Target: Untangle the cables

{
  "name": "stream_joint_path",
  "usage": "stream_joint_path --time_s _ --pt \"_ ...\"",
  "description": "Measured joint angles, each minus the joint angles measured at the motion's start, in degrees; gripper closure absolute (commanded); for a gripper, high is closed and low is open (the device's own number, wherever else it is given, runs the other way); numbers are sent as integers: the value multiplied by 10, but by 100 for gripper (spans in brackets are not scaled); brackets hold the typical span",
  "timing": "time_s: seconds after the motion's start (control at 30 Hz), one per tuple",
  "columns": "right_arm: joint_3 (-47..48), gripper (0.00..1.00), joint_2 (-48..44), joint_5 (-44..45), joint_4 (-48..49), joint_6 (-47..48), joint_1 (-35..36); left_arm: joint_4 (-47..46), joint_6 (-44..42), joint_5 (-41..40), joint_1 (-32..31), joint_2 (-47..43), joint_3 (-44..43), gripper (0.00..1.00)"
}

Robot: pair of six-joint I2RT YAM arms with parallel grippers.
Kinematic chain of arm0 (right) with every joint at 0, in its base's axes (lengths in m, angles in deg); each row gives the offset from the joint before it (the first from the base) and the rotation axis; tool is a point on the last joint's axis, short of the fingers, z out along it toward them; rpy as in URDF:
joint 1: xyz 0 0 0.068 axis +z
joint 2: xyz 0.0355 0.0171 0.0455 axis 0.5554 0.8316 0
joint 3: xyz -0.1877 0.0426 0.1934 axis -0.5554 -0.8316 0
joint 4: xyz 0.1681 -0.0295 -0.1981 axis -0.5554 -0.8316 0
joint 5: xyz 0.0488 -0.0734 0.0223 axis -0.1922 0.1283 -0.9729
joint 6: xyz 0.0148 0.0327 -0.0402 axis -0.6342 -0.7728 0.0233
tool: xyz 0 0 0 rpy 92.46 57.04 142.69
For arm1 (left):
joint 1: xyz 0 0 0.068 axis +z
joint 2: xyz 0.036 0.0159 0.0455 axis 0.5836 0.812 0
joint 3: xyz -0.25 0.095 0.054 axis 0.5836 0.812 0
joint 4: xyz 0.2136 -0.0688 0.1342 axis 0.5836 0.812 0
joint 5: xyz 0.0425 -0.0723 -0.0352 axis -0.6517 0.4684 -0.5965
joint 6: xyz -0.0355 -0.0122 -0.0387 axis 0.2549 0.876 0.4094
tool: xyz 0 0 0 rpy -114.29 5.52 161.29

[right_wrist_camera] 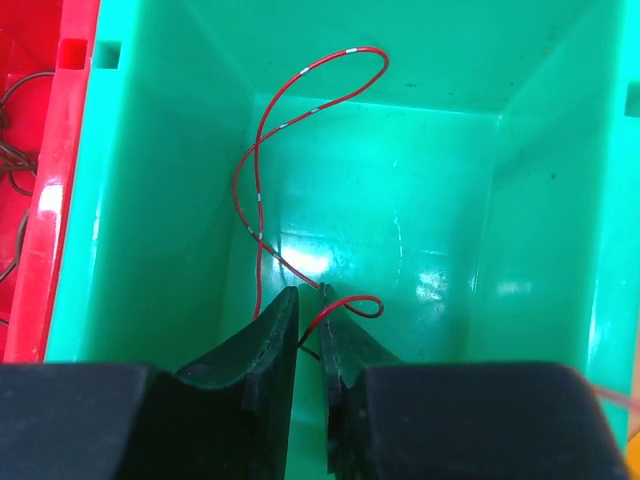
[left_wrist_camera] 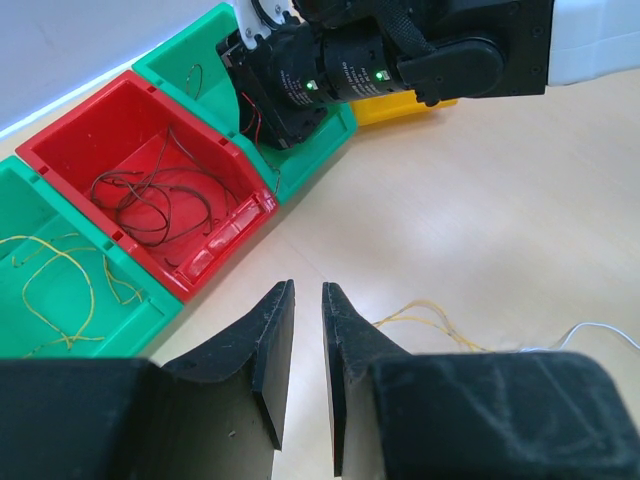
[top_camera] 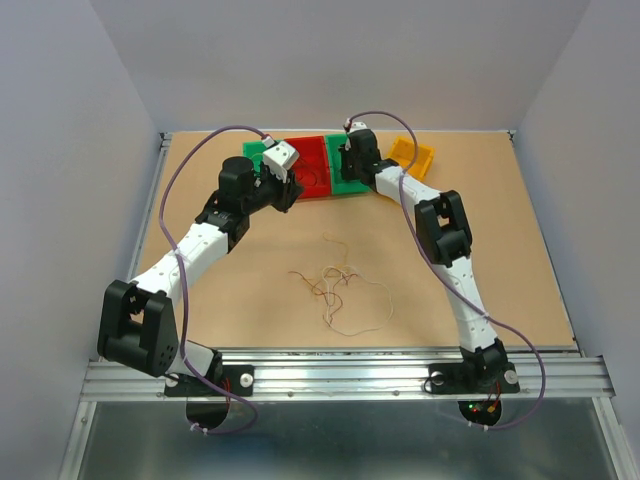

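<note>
The cables (top_camera: 335, 285) lie as a small loose tangle of thin brown, white and yellow loops on the table's middle, apart from both grippers. My left gripper (top_camera: 288, 188) hovers by the red bin (top_camera: 312, 172); in its wrist view the gripper (left_wrist_camera: 308, 290) has a narrow gap with nothing in it, with a yellow cable (left_wrist_camera: 430, 315) and a white cable (left_wrist_camera: 600, 330) on the table beside it. My right gripper (right_wrist_camera: 309, 290) is down inside a green bin (right_wrist_camera: 150, 200), narrowly open. A red cable (right_wrist_camera: 240, 190) runs through the gap and up the bin's wall.
Four bins stand in a row at the back: a green bin (left_wrist_camera: 20, 190) holding yellow wires, the red bin (left_wrist_camera: 60, 165) holding brown wires, the green bin (top_camera: 348, 184) and a yellow bin (top_camera: 415, 155). The right arm's wrist (left_wrist_camera: 400, 60) hangs over the bins.
</note>
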Motion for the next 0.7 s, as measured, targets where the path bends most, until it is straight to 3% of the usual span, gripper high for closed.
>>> stream_joint_path --time_s 0.1,0.13,0.5,0.7 --pt "-8 72 -9 2 -5 1 0 0 0 0 0 0 0 71" --pt "-15 65 -17 3 -8 2 0 0 0 0 0 0 0 71" --pt "-180 50 -211 28 36 15 1 0 -2 0 0 0 0 71" --pt "-232 42 -259 56 60 18 0 0 -2 0 0 0 0 71"
